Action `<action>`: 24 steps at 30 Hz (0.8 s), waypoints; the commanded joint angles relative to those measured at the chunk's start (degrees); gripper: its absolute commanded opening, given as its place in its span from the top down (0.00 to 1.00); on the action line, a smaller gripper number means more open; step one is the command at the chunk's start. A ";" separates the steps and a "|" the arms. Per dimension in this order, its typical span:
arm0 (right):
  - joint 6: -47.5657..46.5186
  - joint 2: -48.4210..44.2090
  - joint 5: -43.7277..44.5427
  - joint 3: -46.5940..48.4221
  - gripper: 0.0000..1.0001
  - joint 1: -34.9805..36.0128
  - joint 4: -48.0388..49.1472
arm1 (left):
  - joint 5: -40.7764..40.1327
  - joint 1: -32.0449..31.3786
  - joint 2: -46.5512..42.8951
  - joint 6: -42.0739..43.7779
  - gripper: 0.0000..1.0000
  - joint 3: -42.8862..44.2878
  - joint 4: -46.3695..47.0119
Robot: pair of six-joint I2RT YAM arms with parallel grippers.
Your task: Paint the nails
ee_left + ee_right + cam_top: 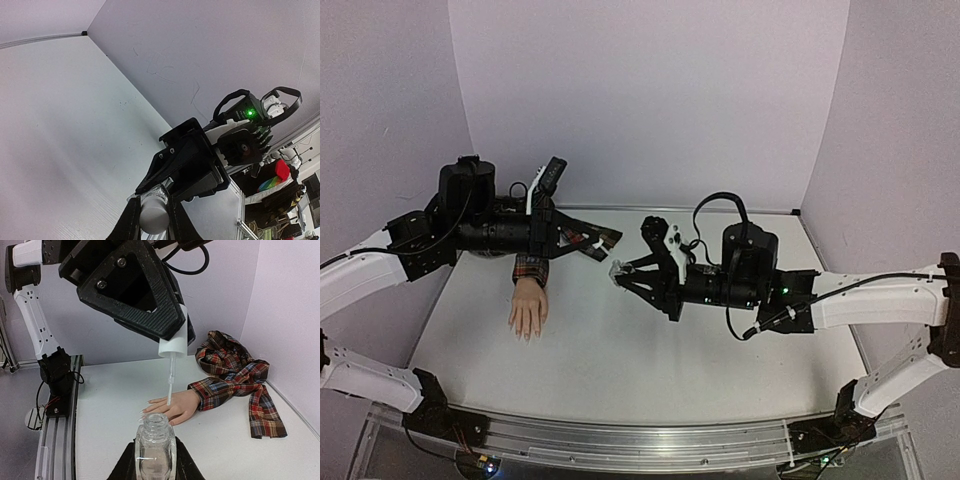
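The flesh-coloured mannequin hand (528,308) (179,407) lies palm down on the white table, its plaid sleeve (234,374) trailing back. Its nails (144,413) (525,336) are pale and glossy. My left gripper (600,243) (153,211) is shut on the white cap (153,216) (173,346), and the brush stem (170,382) hangs down from it to the right of the hand. My right gripper (620,272) (155,461) is shut on the clear open bottle (155,442) (617,269), held upright just right of the brush. In the left wrist view the bottle's glass rim (161,191) sits just beyond the cap.
The plaid shirt (252,390) lies bunched along the back wall. An aluminium rail (640,445) runs along the table's near edge, and lilac walls close in the back and both sides. The right arm's wrist (245,140) fills the middle of the left wrist view.
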 commanded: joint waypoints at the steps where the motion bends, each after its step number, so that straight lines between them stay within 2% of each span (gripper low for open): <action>1: 0.62 0.95 1.12 2.86 1.00 0.26 3.59 | 1.18 -0.37 -1.11 -0.60 1.00 1.68 3.27; 24: 0.56 1.40 1.42 3.62 1.00 0.26 3.96 | 0.08 -0.83 -0.05 0.62 1.00 2.22 1.23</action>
